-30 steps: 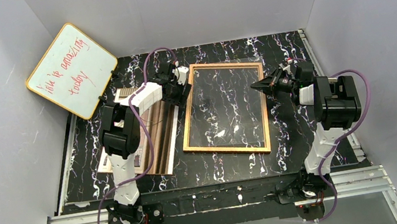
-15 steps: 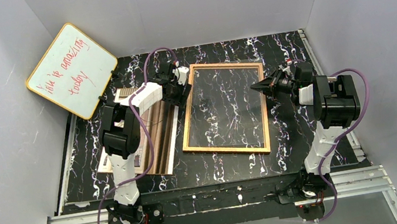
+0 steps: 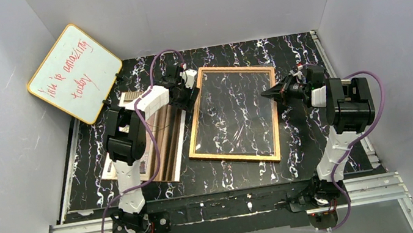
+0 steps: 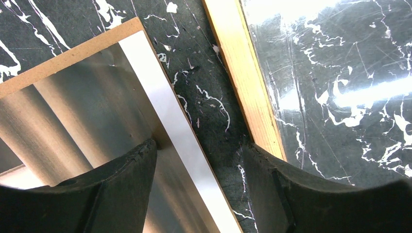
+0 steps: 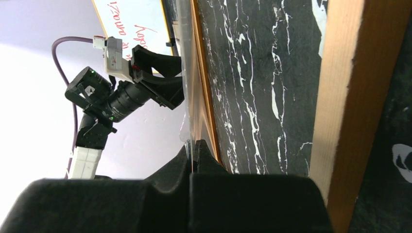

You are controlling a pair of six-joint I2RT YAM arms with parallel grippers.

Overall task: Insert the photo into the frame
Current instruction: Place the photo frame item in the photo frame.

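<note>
On marbled tabletop (image 3: 232, 177), thin wooden frame (image 3: 233, 115)

The frame (image 4: 245, 92) is orange-brown wood with a fine grain and a matt face. Its clear pane (image 4: 340, 73) is glossy, throwing bright glare and showing hairline scratches. The photo (image 4: 97, 111) is smooth paper with a soft sheen, on matt, raw-looking brown fibreboard (image 4: 63, 56); the desk (image 4: 204, 97) is black with white marble-like veins and a dull finish, and the left hand (image 4: 199, 155) has matt black fingers, rough at the edges.
</note>
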